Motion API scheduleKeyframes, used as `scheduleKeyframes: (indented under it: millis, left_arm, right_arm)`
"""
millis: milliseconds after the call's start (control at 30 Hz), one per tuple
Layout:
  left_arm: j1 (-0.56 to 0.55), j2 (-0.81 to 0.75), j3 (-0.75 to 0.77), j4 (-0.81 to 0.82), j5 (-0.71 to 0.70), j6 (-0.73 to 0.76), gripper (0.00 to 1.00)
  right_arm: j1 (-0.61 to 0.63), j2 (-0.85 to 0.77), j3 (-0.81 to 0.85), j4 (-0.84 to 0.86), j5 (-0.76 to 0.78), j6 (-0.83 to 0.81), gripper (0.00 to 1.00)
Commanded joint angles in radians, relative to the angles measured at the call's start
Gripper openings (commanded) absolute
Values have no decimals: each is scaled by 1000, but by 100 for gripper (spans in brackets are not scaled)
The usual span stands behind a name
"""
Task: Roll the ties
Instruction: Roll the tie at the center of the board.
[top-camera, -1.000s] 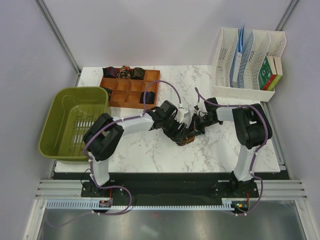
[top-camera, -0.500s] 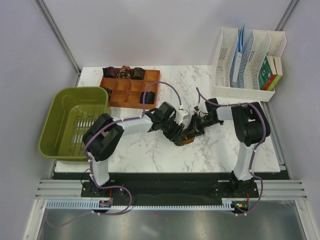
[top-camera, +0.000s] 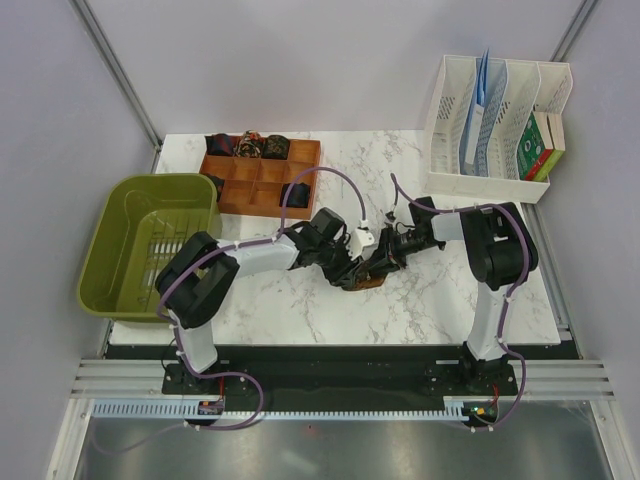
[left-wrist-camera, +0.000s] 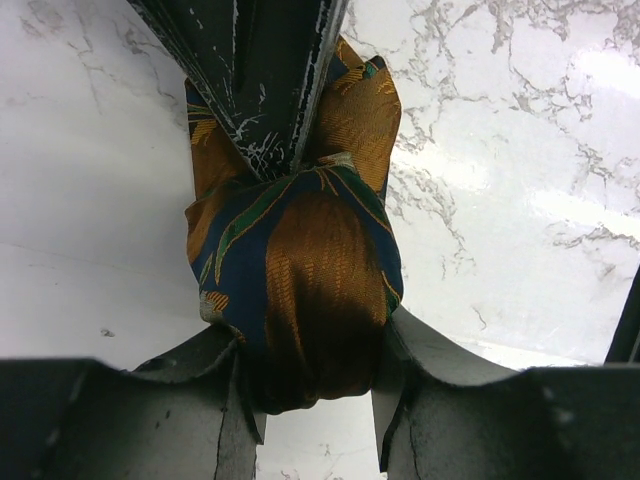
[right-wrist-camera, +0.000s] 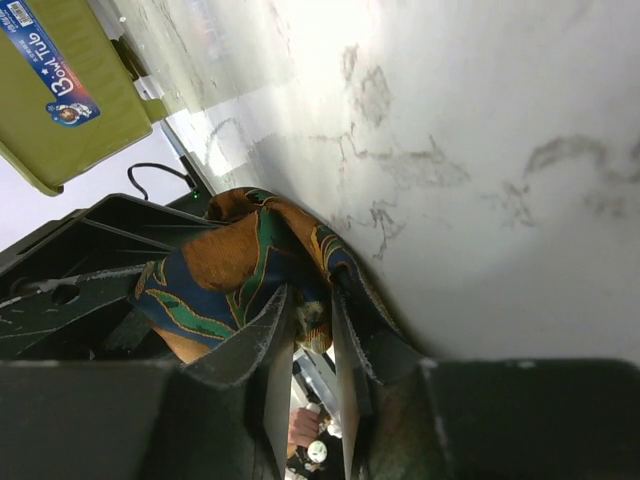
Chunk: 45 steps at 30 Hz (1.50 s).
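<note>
Both arms reach inward and low over the marble table (top-camera: 300, 310), their wrists meeting near its middle. There the left gripper (left-wrist-camera: 310, 400) clamps the rolled tie (left-wrist-camera: 300, 270) by its sides, and the right gripper (right-wrist-camera: 312, 370) pinches a fold of it from the opposite side.

tie (left-wrist-camera: 300, 270) base hidden behind fingers (left-wrist-camera: 140, 420), green bin (right-wrist-camera: 40, 130) cropped

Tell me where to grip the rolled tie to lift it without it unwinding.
Grip the rolled tie across its fat, rounded middle, squeezing the wound layers together, and come in low from the left gripper's side. The far end is narrower and held by the right gripper, so a second hold there would probably slip.
</note>
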Motion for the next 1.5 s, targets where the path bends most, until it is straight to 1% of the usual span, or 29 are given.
scheduleKeyframes:
  millis: [0,233,467,633,667,733,767,867,967,1000,1067,1100,1200,1267,1367,1400,1467]
  left_arm:
    - [-2,-51,-53,-7,40,84,2]
    - [21,-77,-76,32,104,58,2]
    - [27,-73,-69,18,170,114,2]
    - [26,42,50,-137,100,133,2]
    - [23,58,60,-151,59,136,2]
    - [20,105,115,-221,25,134,2]
    - [18,116,126,-230,5,133,2]
    - [-3,154,168,-281,-49,148,2]
    - [-11,179,194,-305,-67,141,2]
    - [-12,184,198,-313,-75,141,2]
    - [-14,194,209,-324,-89,136,2]
    - [-14,197,212,-329,-89,136,2]
    - [-15,211,226,-341,-92,139,3]
    - [-14,220,235,-345,-93,141,4]
    - [-15,227,243,-352,-89,142,4]
    - [-15,230,244,-353,-92,142,4]
    - [-15,233,249,-355,-95,144,5]
  right_arm:
    - [7,81,-23,-24,212,-2,26]
    - [7,95,-11,-45,248,-18,10]
    - [7,95,-5,-59,269,-38,8]
    - [7,90,1,-65,271,-40,8]
    - [9,90,4,-64,262,-40,8]
    - [7,86,23,-65,246,-40,10]
    - [7,74,29,-65,225,-37,10]
    - [9,29,66,-65,183,-23,17]
    - [-2,-23,110,-94,141,-29,26]
    - [-7,-31,122,-110,112,-34,33]
    - [-22,-51,153,-159,91,-54,38]
    - [-27,-57,158,-176,84,-61,43]
    - [-44,-83,164,-240,82,-110,49]
    - [-51,-95,161,-284,70,-139,51]
    - [-53,-120,147,-303,39,-160,57]
    - [-53,-127,138,-303,32,-160,63]
    - [-51,-149,124,-303,15,-160,70]
